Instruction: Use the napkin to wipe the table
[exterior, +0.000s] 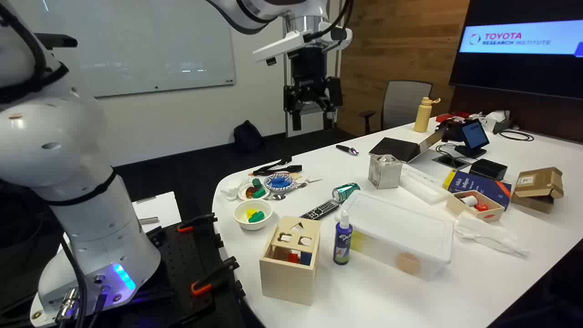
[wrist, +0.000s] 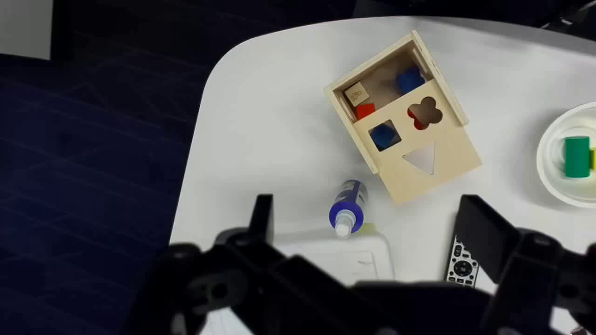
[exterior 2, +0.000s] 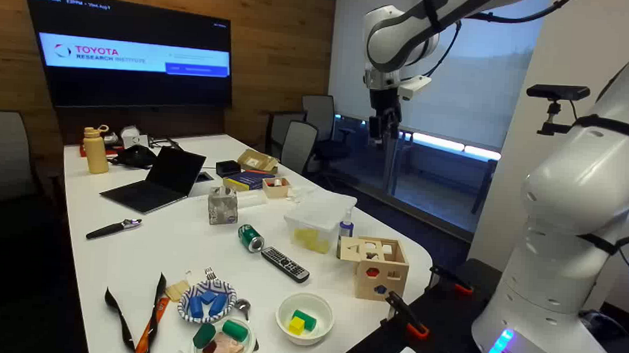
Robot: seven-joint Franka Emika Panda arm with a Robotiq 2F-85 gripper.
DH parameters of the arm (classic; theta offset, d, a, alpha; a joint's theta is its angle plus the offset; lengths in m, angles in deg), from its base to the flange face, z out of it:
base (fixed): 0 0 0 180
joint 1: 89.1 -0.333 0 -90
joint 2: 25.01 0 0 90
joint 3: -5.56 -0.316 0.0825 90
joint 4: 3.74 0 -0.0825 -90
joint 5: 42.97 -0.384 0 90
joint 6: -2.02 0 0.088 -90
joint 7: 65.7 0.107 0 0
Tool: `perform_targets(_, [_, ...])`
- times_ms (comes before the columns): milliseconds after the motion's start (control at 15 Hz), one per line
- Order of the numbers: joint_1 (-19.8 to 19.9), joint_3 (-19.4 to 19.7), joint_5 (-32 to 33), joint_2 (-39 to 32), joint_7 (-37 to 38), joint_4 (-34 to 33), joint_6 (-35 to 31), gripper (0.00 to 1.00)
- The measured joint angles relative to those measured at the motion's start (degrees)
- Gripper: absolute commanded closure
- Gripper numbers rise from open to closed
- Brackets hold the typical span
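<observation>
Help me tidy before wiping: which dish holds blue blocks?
The patterned dish, with only blue blocks; the white bowl has a green block and a yellow block, the third dish green blocks.

In both exterior views, the arm [exterior: 68, 136] stands on a white base [exterior 2: 559, 334] with a lit blue strip [exterior 2: 501, 345]. Black bands [exterior: 84, 196] encircle its lower links. The forearm [exterior 2: 441, 22] enters from the top edge and slopes down to the wrist [exterior 2: 382, 78], held high and well apart from the base. Below the wrist, the gripper [exterior: 313, 120] points downward. Its two dark fingers [wrist: 485, 232], lowermost, are spread widely and roughly parallel. In the wrist view they rise from the lower edge, one at each side, their ends near mid-height, with blurred linkages [wrist: 279, 284] behind.
</observation>
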Motion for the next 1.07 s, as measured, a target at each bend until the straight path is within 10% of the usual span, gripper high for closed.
perform_targets(400, [-2.63,-2.4,-0.35,-3.55,0.91,-0.73,-1.45,0.0])
perform_targets(1067, [-16.43,-13.9,-0.49,-31.67,14.68,-9.16,-20.54,0.0])
